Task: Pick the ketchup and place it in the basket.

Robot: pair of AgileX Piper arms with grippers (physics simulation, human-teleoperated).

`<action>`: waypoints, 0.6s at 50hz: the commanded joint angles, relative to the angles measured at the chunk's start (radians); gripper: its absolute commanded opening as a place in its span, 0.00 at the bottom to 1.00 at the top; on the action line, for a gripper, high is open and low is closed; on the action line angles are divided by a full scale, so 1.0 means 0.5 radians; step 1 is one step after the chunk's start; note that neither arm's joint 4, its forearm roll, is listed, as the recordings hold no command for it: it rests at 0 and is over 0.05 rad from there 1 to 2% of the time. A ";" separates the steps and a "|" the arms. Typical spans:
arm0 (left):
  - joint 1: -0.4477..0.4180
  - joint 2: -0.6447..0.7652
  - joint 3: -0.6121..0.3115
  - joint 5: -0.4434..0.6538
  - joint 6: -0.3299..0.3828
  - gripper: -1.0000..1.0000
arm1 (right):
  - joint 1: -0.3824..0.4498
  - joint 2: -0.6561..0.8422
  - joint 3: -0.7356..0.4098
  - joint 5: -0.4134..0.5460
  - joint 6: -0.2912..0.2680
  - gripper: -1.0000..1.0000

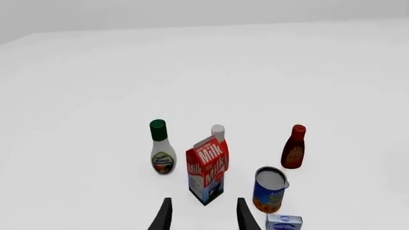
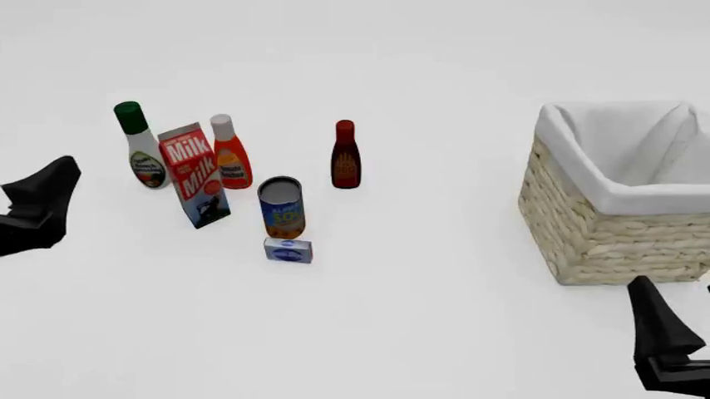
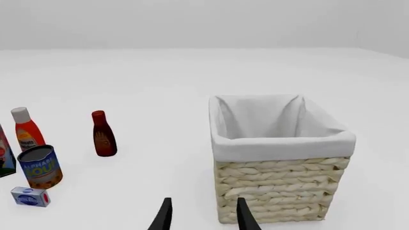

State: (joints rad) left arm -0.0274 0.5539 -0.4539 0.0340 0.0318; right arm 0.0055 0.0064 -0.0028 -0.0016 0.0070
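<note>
The ketchup (image 2: 232,160) is a red-orange squeeze bottle with a white cap. It stands upright just behind the milk carton at the table's left. In the left wrist view its white cap (image 1: 217,130) and part of its red body show behind the carton. It also shows in the right wrist view (image 3: 27,132). The wicker basket (image 2: 604,229) with white lining stands at the right and is empty (image 3: 281,191). My left gripper (image 2: 56,187) is open and empty, near side and left of the bottles (image 1: 203,218). My right gripper (image 2: 649,303) is open and empty, just in front of the basket (image 3: 203,216).
A milk carton (image 2: 194,174), a white bottle with a green cap (image 2: 141,150), a dark red bottle (image 2: 345,156), a blue and orange can (image 2: 282,208) and a small blue-white box (image 2: 288,250) stand around the ketchup.
</note>
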 commanded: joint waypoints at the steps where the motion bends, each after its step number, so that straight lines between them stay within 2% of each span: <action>1: -0.057 0.233 -0.355 0.236 -0.048 1.00 | 0.004 0.010 0.001 -0.005 -0.008 1.00; 4: -0.080 0.269 -0.478 0.320 -0.058 1.00 | 0.005 0.018 -0.001 -0.007 -0.010 1.00; 6: -0.072 0.252 -0.534 0.335 0.032 1.00 | 0.008 0.024 0.002 -0.010 -0.013 1.00; 7: -0.102 0.296 -0.587 0.381 0.003 1.00 | 0.013 0.037 0.003 -0.018 -0.018 1.00; 13: -0.127 0.341 -0.694 0.421 0.089 1.00 | 0.022 0.060 0.004 -0.034 -0.014 1.00; 14: -0.155 0.419 -0.766 0.416 0.297 1.00 | 0.055 0.181 0.005 -0.130 -0.007 1.00; 15: -0.175 0.506 -0.829 0.483 0.222 1.00 | 0.059 0.192 0.005 -0.140 -0.002 1.00; 17: -0.160 0.533 -0.891 0.505 0.265 1.00 | 0.065 0.199 0.005 -0.145 0.002 1.00; 24: -0.200 0.748 -1.141 0.713 0.162 1.00 | 0.065 0.156 0.005 -0.109 -0.001 1.00; 29: -0.249 0.827 -1.225 0.787 0.185 1.00 | 0.063 0.145 0.005 -0.102 -0.001 1.00; 30: -0.277 0.863 -1.268 0.834 0.127 1.00 | 0.062 0.143 0.004 -0.102 -0.007 1.00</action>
State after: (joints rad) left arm -0.1195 0.8690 -0.9497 0.3417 0.1098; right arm 0.0327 0.0761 -0.0007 -0.0505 0.0054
